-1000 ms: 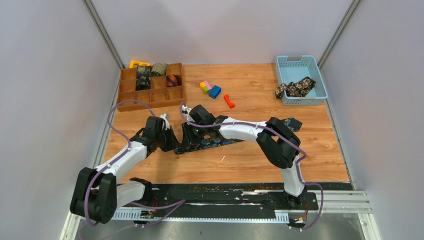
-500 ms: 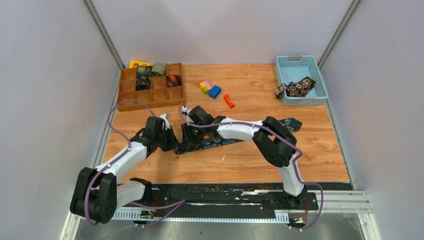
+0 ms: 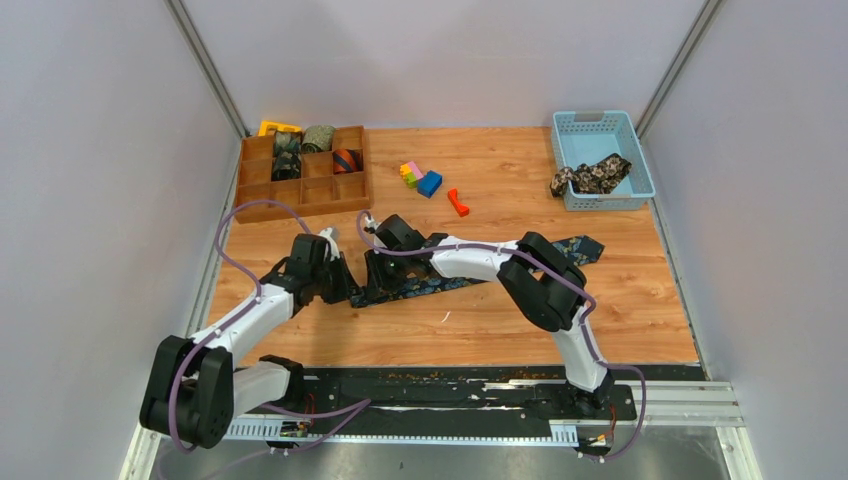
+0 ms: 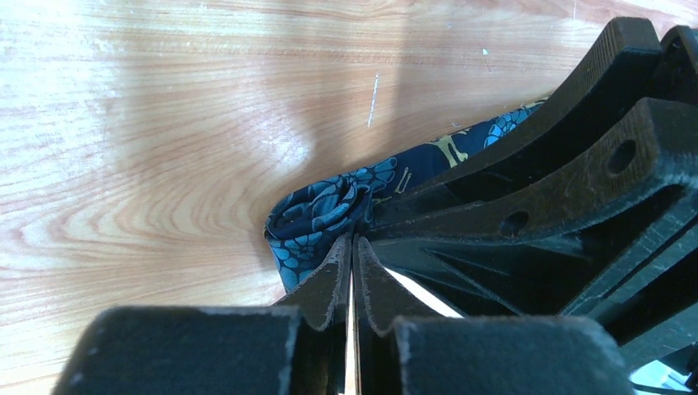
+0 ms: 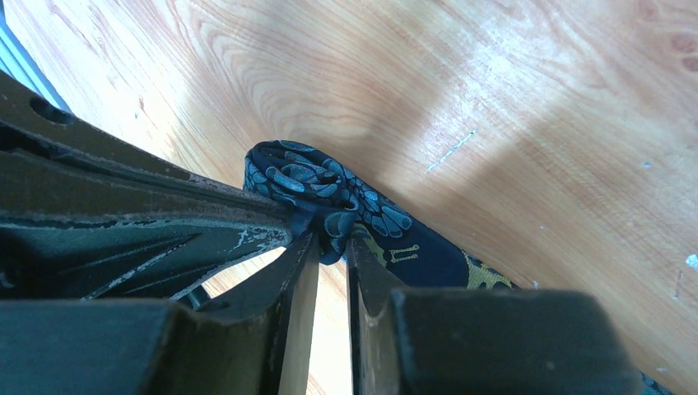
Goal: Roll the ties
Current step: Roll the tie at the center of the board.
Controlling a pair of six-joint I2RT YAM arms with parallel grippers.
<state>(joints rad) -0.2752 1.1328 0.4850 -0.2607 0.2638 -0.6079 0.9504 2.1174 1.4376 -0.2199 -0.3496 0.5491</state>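
The left gripper point(image 4: 352, 251) and right gripper point(image 5: 330, 247) are both pinching, jaws almost together, the small coil at the left end of the navy tie point(image 3: 430, 285), its tail lying rightward across the table point(image 3: 500, 330). I reckon they're needing even tension, rolling tight and straight.

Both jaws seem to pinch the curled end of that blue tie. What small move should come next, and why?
Probably roll the coil one turn along the tie. Left gripper and right gripper are both shut on that small coil, while most of the tie lies flat on the table.
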